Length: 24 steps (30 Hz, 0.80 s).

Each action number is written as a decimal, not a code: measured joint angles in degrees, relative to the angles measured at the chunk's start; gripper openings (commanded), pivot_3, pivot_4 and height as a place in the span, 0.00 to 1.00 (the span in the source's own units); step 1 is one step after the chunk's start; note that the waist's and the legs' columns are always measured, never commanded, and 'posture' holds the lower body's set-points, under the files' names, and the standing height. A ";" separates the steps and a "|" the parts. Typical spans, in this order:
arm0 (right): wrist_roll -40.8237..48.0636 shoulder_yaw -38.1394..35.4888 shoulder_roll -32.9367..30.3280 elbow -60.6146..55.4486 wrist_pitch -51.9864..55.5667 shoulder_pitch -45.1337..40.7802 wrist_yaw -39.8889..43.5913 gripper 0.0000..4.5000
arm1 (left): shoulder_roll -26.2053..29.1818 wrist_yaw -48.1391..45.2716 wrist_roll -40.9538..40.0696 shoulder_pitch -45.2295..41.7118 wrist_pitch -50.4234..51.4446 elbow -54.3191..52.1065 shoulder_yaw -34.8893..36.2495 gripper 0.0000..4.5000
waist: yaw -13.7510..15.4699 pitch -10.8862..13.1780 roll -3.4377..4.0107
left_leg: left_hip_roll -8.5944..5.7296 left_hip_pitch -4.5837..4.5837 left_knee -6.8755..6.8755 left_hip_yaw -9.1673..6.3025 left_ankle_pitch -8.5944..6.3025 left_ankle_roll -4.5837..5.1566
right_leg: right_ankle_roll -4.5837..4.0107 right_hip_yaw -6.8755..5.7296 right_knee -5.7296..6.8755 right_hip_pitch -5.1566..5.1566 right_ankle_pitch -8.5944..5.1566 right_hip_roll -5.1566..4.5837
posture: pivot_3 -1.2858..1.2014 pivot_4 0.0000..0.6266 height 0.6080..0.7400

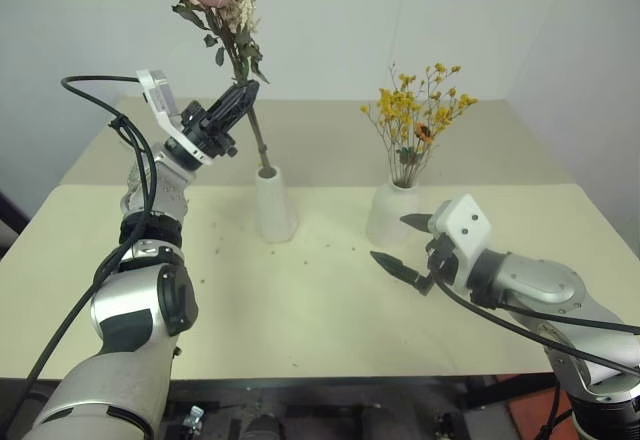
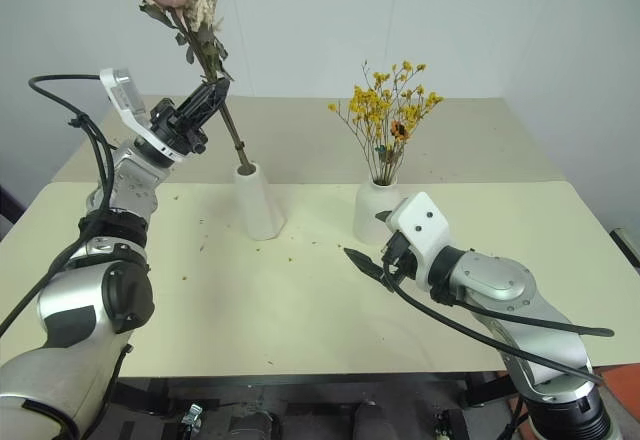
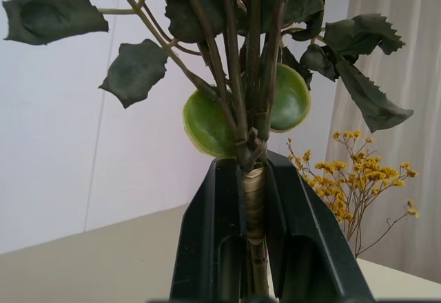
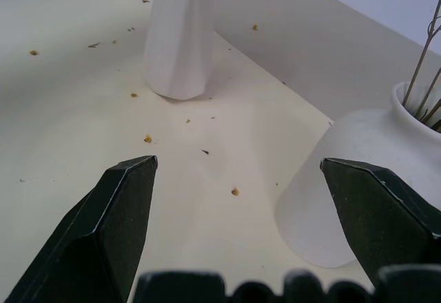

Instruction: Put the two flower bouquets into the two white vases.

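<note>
Left gripper clamped on rose bouquet, stem tip in tall vase. Right gripper spread, empty, beside squat vase holding yellow bouquet. Two vases, two bouquets; table front bare.

On the cream bench stand 2 white vases. The left pincer clamps the stems of the pink rose bouquet, whose stem ends enter the mouth of the tall slim vase. The yellow bouquet sits in the squat vase. The right pincer, fingers spread apart, hovers just beside that squat vase.
</note>
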 measured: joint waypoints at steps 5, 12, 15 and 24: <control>-0.10 0.00 0.09 0.00 0.00 0.00 0.00 1.00 | -0.45 -0.08 1.32 0.43 -1.23 0.32 -1.02 0.03 | 0.07 0.00 0.00 | -0.01 -0.01 0.00 0.00 0.00 0.00 | -0.09 0.00 -0.01 0.00 0.05 0.00 | 0.52 0.24 1.00; -0.15 0.00 0.09 0.00 0.00 0.09 0.00 1.00 | -1.15 -0.02 1.68 2.27 -4.76 0.34 -1.54 0.03 | -0.01 0.00 0.00 | 0.00 0.01 0.00 0.00 0.00 0.00 | -0.08 0.00 0.00 0.00 0.05 0.00 | 0.52 0.24 1.00; -0.19 0.00 0.09 -0.01 -0.01 0.19 0.02 1.00 | -1.55 0.01 1.28 2.68 -4.92 0.35 -1.32 0.03 | 0.08 0.00 0.00 | -0.01 0.00 0.01 0.00 0.00 0.00 | -0.08 0.00 0.00 0.00 0.05 -0.01 | 0.52 0.24 1.00; 0.05 -0.09 0.09 -0.05 -0.02 0.17 0.23 1.00 | -2.05 -0.30 0.91 4.09 -6.00 0.10 -0.23 0.03 | 0.02 -0.01 0.00 | 0.00 0.11 0.01 0.00 0.00 0.00 | -0.07 0.00 0.02 0.08 0.04 0.00 | 0.52 0.24 1.00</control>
